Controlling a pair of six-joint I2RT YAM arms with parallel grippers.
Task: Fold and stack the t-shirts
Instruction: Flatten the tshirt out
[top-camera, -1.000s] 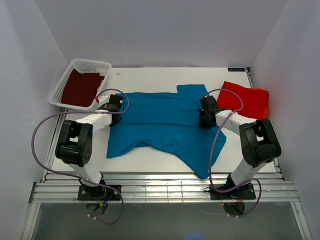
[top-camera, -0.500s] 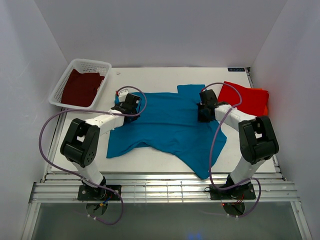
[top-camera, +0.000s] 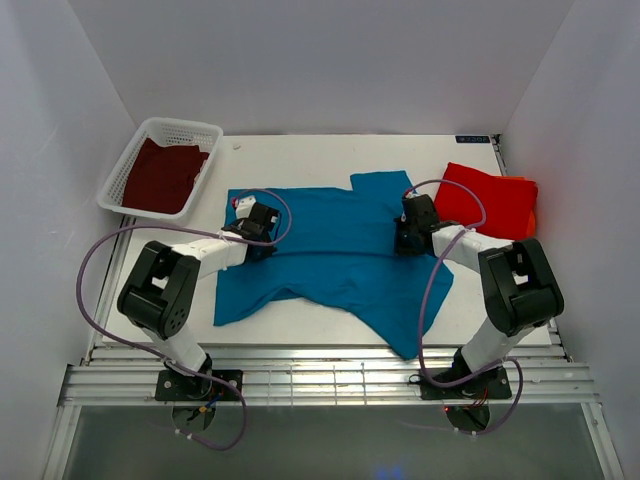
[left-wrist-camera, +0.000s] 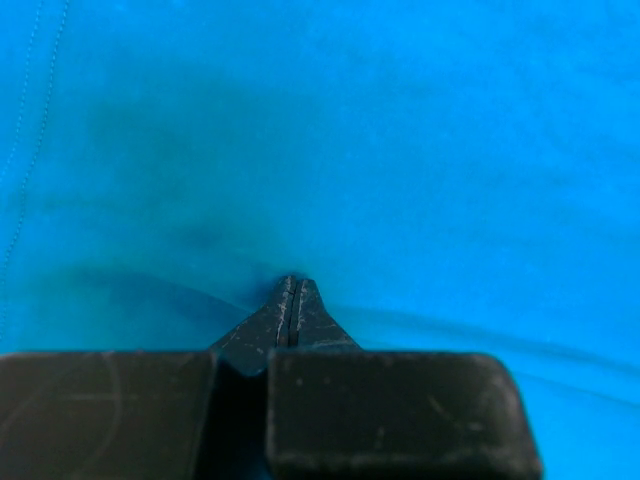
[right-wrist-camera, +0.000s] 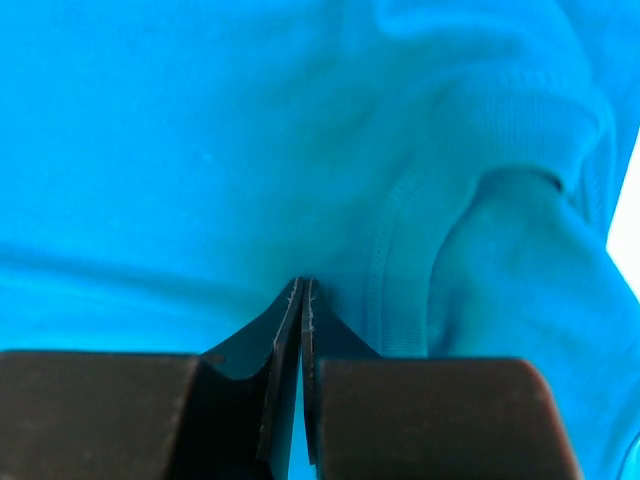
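left gripper (left-wrist-camera: 293, 287): jaws together, tips pressing on a crease of the soft teal-blue cloth t-shirt (top-camera: 335, 250) | right gripper (right-wrist-camera: 302, 285): jaws together on cloth beside the collar | shirt: spread, rumpled, on white table (top-camera: 300, 150) | step: first fold, judged barely begun | next: open both grippers

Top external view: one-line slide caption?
Left arm and right arm, jaws shut on the spread teal shirt; folded red shirt at right, maroon shirt in the basket.
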